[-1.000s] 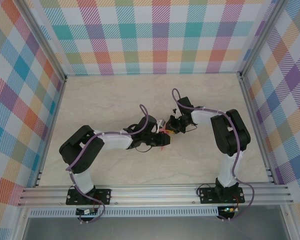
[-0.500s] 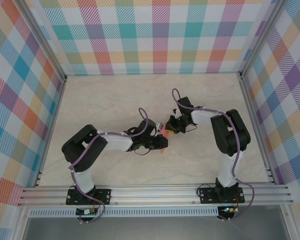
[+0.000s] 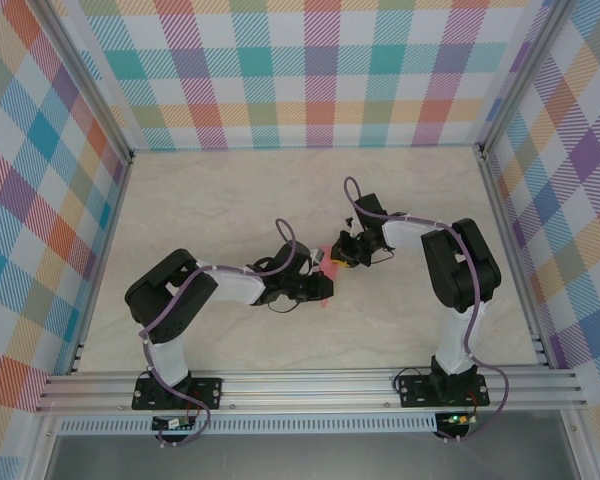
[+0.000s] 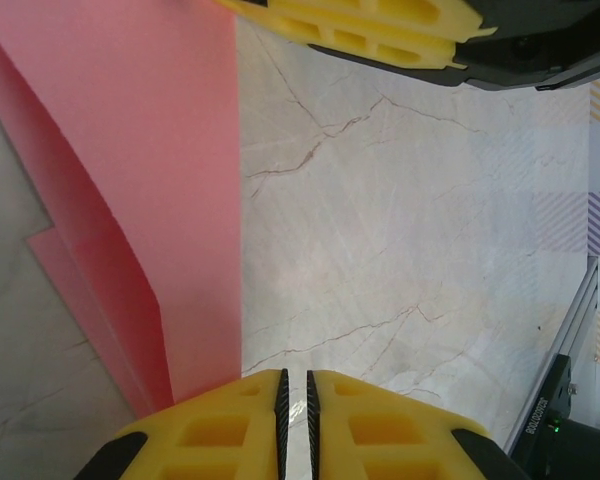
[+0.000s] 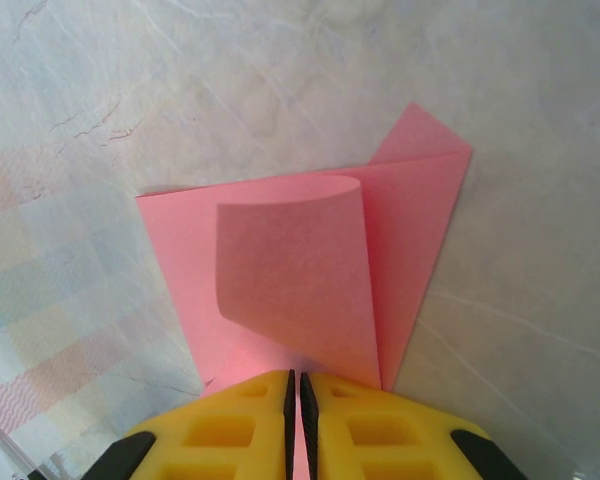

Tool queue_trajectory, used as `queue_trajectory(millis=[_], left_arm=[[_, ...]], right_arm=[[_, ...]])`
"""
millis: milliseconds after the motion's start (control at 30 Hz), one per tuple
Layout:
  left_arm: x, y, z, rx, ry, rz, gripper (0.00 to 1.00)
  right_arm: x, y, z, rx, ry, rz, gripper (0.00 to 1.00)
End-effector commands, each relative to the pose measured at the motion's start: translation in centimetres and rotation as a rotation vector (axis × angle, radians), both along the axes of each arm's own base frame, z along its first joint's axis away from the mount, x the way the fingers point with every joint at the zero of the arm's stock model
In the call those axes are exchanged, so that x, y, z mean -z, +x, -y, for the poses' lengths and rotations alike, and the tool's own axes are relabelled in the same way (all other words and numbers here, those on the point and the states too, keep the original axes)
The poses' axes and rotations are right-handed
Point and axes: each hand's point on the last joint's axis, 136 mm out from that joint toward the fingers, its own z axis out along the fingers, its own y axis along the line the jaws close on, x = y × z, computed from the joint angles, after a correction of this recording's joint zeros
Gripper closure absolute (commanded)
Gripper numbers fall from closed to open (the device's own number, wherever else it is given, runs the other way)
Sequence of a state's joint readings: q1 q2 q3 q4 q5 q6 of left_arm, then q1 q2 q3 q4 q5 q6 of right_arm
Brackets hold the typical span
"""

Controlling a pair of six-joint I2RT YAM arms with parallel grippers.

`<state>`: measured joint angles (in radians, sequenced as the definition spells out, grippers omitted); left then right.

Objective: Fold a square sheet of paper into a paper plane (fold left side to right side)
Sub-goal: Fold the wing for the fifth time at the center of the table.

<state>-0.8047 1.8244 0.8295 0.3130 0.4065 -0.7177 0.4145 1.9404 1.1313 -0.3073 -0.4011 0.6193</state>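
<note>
On the table (image 3: 230,190), right hand (image 5: 295,375) slightly open at folded pink sheet (image 5: 280,260); left hand (image 4: 294,372) slightly open beside it

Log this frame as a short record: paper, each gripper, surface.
paper: pink sheet, partly folded, one flap curling up
right gripper: slightly open, at the sheet's near edge
left gripper: slightly open, tips at the sheet's edge, no paper seen between them
surface: marbled tabletop

One line of small white lettering on a black module (image 4: 565,420), beside the frame rail (image 4: 570,310) at the table (image 4: 430,250) edge, left wrist view, characters too small to read, no other legible markings
</note>
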Motion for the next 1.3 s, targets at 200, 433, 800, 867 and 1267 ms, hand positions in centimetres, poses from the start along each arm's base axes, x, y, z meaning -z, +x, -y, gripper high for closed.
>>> queue_trajectory(millis=[200, 433, 800, 867, 1267], left_arm=[[2.2, -1.5, 0.2, 0.017, 0.036, -0.044, 0.85], [2.7, -1.8, 0.5, 0.023, 0.045, -0.055, 0.85], [5.1, -2.9, -1.8, -0.029, 0.134, -0.099, 1.0], [5.3, -3.0, -1.9, -0.034, 0.139, -0.099, 1.0], [5.1, -2.8, -1.9, -0.038, 0.14, -0.088, 1.0]], right_arm=[[2.7, -1.6, 1.8, 0.0, -0.103, -0.075, 0.86], [2.7, -1.7, 1.8, 0.0, -0.104, -0.077, 0.86], [-3.5, 0.1, 0.3, -0.048, 0.007, 0.096, 0.99], [-4.3, -0.5, 0.3, -0.055, 0.032, 0.111, 1.0], [-3.8, -4.8, -2.3, -0.119, 0.143, 0.089, 1.0]])
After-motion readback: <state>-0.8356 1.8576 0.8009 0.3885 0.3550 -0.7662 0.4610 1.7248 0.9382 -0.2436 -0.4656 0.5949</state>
